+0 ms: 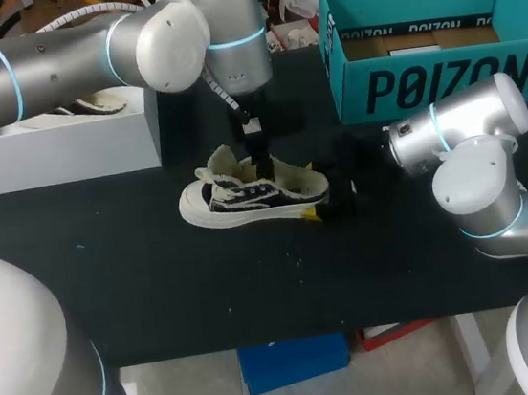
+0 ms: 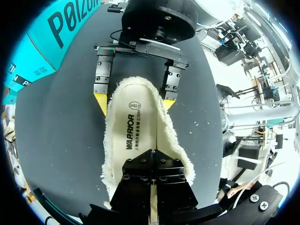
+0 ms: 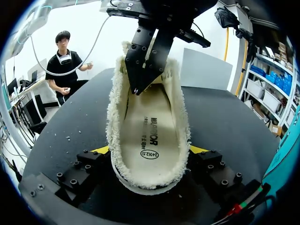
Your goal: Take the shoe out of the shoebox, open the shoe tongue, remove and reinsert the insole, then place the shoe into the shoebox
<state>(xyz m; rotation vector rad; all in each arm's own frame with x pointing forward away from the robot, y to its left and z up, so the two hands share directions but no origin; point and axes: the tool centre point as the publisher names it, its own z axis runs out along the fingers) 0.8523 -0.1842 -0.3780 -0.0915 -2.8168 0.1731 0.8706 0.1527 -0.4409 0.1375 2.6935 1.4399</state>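
Observation:
A cream low shoe (image 1: 245,200) with a dark upper and fleece lining lies on its sole in the middle of the black table (image 1: 159,287). My left gripper (image 1: 259,158) comes down from above into the shoe's mouth. Its black fingers are shut (image 2: 152,157), tips above the fleece insole (image 2: 136,126) toward the toe end (image 3: 136,89). My right gripper (image 1: 318,205) stands at the heel. Its yellow tips touch both sides of the heel (image 3: 150,150), holding the shoe (image 3: 140,187). The printed insole (image 3: 150,129) lies flat inside. The teal shoebox (image 1: 442,79) stands open at the back right.
A white box (image 1: 55,146) with another shoe (image 1: 98,104) in it stands at the back left. Bare table lies in front of the shoe. Teal box walls (image 2: 42,42) rise beside the right arm.

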